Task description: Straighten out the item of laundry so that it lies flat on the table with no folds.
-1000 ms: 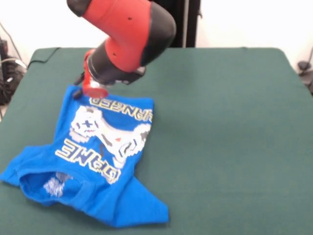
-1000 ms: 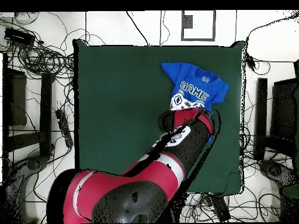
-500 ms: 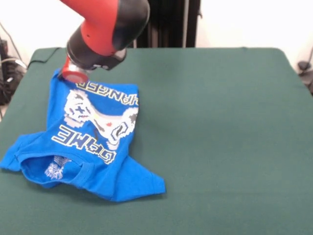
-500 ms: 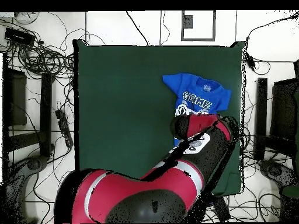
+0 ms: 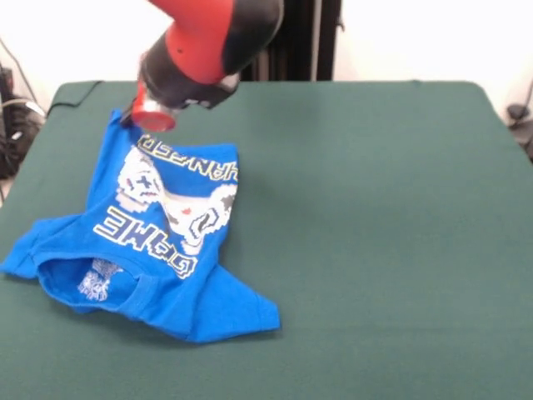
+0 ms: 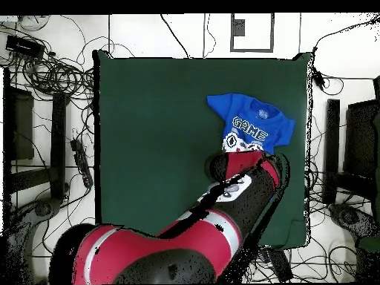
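Observation:
The item of laundry (image 5: 158, 225) is a bright blue T-shirt with a white controller print and lettering. It lies on the left part of the green table (image 5: 375, 208), collar toward the near edge. One sleeve sticks out at the near right and the cloth is wrinkled. The red and black arm comes down to the shirt's far hem corner, and its gripper (image 5: 143, 125) sits right at that corner. The arm's bulk hides how the gripper meets the cloth. In the overhead view the shirt (image 6: 252, 126) shows at the right of the table (image 6: 156, 133), with the arm covering its lower hem.
In the front view the shirt's left sleeve (image 5: 25, 258) reaches close to the table's left edge. The overhead view shows cables (image 6: 52, 70) and dark equipment (image 6: 18, 126) on the floor around the table.
The arm's end has carried the shirt's hem corner toward the far side, first left and then back right. The shirt body has shifted a little toward the far side.

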